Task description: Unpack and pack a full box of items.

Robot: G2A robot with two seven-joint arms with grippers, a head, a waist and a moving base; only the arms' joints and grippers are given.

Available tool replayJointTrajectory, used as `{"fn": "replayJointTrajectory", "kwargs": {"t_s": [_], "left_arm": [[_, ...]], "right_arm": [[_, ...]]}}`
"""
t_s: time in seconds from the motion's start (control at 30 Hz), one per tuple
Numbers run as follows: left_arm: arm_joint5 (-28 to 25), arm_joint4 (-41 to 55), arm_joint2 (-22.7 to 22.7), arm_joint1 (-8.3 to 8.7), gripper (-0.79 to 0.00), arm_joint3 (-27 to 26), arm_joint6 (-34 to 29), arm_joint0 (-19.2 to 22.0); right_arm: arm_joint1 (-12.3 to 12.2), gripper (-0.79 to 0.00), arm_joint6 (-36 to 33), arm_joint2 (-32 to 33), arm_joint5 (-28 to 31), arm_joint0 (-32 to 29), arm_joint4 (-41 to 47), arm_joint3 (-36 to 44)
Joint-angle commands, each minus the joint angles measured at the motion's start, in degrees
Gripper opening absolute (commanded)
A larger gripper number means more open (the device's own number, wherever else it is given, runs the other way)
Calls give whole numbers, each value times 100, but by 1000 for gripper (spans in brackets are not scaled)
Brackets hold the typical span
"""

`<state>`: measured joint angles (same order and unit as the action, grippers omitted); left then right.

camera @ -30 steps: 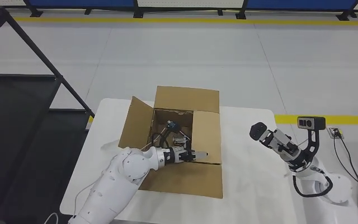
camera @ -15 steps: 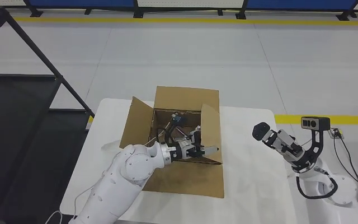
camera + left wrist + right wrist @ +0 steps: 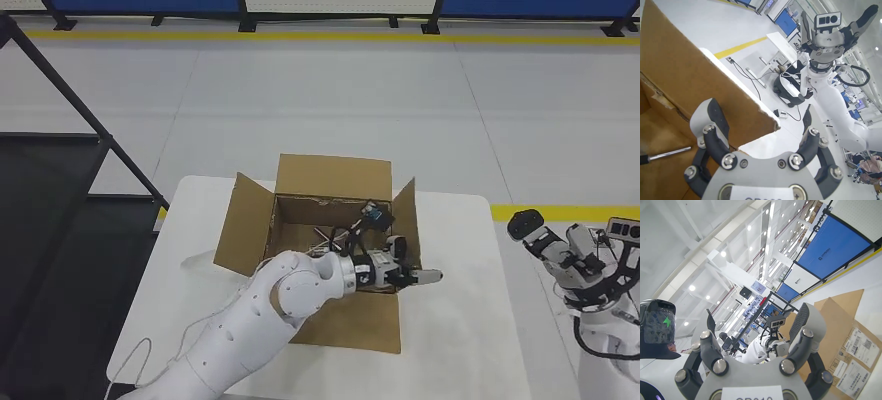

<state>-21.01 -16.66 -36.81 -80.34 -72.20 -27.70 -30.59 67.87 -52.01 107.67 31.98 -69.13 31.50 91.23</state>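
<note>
The left gripper [image 3: 428, 274] hangs at the right-hand side of the open brown cardboard box [image 3: 333, 176], its jaws spread wide and holding nothing. It straddles the free corner of the box's raised side flap [image 3: 696, 79]. One finger [image 3: 716, 117] stands on the flap's inner side, over the box's interior, and the other finger [image 3: 807, 121] stands outside it, above the white table [image 3: 455, 330]. Whether either finger touches the cardboard cannot be told. Below the inner finger, down in the box, lies a thin silver metal rod [image 3: 670, 152] with a black end. The right gripper [image 3: 548, 236] sits well apart from the box, past the table's right edge, jaws likewise spread and empty. The box lies ahead of it, with white paper labels [image 3: 857, 349] on its outer wall.
</note>
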Motion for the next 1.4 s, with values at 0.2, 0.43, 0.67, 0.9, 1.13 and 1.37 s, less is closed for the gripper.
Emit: {"fn": "replayJointTrajectory", "kwargs": {"t_s": [0.2,0.43,0.67,0.9,1.13,1.37], "left_arm": [[-14,236,701,-545,0,1091,-378,653],[-31,420,1062,-973,0,1866,-721,992],[-57,426,1146,-1194,0,2354,-1113,1161],[-220,394,941,-1213,0,2383,-1066,1159],[-466,481,183,-914,0,1702,-857,915],[-180,-246,-1299,-255,0,-29,-786,-84]], "right_arm": [[-52,0,121,132,78,-119,12,-160],[-97,0,75,154,114,-118,115,-269],[-130,0,47,53,90,-75,125,-313],[-157,0,113,-59,106,13,110,-340],[-157,0,939,-145,67,132,-428,-181],[-148,0,1640,-505,-214,387,-1294,148]]}}
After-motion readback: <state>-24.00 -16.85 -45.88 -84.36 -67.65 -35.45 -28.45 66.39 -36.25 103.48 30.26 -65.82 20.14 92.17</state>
